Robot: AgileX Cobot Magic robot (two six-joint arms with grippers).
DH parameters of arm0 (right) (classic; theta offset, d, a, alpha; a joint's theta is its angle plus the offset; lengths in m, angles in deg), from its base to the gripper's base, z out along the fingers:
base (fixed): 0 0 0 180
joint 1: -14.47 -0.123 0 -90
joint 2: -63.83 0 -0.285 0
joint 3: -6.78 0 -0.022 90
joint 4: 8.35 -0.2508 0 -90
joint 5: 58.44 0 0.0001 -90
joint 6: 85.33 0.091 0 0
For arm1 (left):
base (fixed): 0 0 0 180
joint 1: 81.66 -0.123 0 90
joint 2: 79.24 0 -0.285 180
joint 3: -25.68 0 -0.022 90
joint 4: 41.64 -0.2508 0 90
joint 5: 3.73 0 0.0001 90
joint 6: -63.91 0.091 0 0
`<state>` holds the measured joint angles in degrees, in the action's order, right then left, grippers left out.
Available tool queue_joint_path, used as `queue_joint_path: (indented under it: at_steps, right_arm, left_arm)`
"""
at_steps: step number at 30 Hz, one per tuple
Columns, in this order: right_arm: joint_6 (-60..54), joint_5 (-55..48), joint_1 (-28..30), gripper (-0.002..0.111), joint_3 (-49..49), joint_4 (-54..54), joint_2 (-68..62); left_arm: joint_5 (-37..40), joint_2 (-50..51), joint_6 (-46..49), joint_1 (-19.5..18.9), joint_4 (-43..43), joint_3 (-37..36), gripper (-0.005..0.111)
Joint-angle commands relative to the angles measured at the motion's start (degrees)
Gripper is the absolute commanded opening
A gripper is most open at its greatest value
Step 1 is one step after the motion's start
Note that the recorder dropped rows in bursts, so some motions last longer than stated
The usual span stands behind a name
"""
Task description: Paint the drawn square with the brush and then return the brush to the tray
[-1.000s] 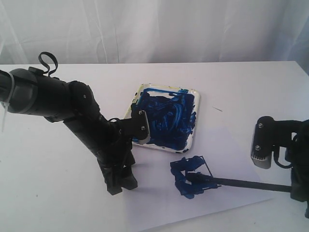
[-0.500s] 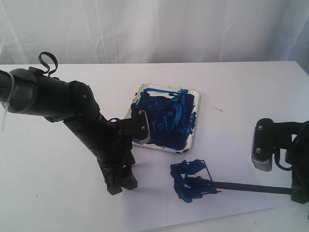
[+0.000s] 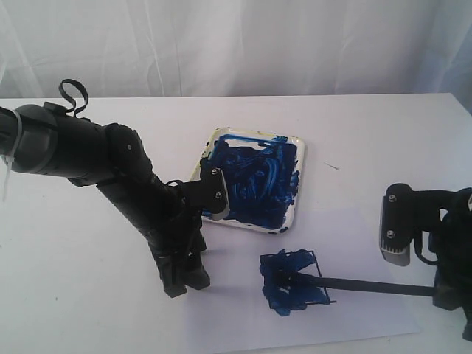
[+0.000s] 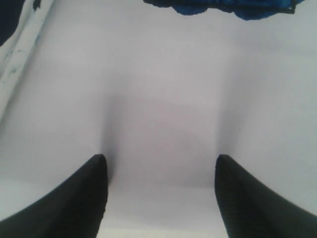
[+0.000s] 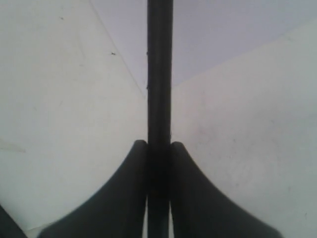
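Brush (image 3: pixel 369 285) tip has shifted within square (image 3: pixel 293 284) over the last second. Blue cover is denser, with little white left. Right jaws are clenched on the brush handle. Left jaws are released and empty, low over bench (image 3: pixel 74 295) near tray (image 3: pixel 301 173), unmoved. Judgement: painting is nearly complete; return to tray pending.

Bare tabletop (image 3: pixel 383 133) right of the tray (image 3: pixel 302 177); left arm (image 3: pixel 133 192) at its left edge.
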<state>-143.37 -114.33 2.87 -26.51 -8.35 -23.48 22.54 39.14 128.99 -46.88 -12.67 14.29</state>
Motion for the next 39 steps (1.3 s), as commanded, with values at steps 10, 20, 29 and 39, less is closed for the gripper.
queue_joint_path:
  at_steps: [10,20,29,39]
  right_arm:
    - [5.4,-5.3,0.0,0.0,1.7,2.5,4.1]
    - [5.4,-0.5,0.0,0.0,0.7,1.3,-2.2]
    - [8.6,-3.4,0.0,0.0,0.7,4.0,-4.8]
    - [10.4,-8.2,0.0,0.0,0.7,7.6,0.1]
  left_arm:
    - [3.6,2.1,-0.9,0.2,-2.8,-1.2,0.066]
    - [3.6,2.1,-0.9,0.2,-2.8,-1.2,0.066]
    - [3.6,2.1,-0.9,0.2,-2.8,-1.2,0.066]
    - [3.6,2.1,-0.9,0.2,-2.9,-1.2,0.066]
